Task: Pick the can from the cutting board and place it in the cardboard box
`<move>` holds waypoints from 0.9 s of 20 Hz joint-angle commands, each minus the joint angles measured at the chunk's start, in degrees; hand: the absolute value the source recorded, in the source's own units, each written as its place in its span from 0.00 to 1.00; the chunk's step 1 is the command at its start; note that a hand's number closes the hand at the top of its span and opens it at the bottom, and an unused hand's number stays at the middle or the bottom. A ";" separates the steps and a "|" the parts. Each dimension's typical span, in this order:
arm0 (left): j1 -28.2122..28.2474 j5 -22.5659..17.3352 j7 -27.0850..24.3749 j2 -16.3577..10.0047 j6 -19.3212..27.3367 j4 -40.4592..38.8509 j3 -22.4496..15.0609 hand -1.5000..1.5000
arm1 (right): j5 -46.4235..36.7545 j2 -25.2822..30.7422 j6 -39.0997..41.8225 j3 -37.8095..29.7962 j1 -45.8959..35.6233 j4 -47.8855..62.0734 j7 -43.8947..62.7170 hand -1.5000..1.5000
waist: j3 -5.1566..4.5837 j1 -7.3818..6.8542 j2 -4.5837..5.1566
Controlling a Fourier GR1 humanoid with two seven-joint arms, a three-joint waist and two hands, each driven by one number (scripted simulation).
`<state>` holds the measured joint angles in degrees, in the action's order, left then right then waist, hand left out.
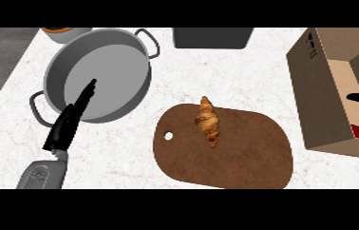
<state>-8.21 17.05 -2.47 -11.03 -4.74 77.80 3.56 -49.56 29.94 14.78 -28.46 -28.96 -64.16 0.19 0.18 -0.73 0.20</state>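
One hand showed plainly to us: the left hand (pixel 69 122), black, rose from its grey forearm at the lower left with its fingers straight and together, holding nothing, their tips lying over the wide grey two-handled pan (pixel 116 65). We saw the brown cutting board (pixel 242 160) lying on the white marbled counter (pixel 210 77) to the right of the pan, with a croissant (pixel 208 122) on its upper left part, near the hanging hole. The open cardboard box (pixel 319 96) stood just right of the board. Inside it, cut by the view's right edge, we noted a small red sliver (pixel 354 130); we could not tell whether it was the can. A black sliver above it could have been the right hand (pixel 354 98); its state we could not tell. A dark grey block (pixel 212 37) sat at the top.
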 commanded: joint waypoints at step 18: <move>-0.40 0.32 -2.48 0.52 0.04 -2.84 0.37 0.50 | 29.30 8.31 -7.73 -25.81 -6.48 28.36 -22.95 0.00 | -0.05 -0.06 0.31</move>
<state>-7.60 17.71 -4.27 -10.60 -4.25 77.81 3.54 -23.38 34.45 8.21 -51.24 -35.01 -42.65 -16.83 0.30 -0.68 0.16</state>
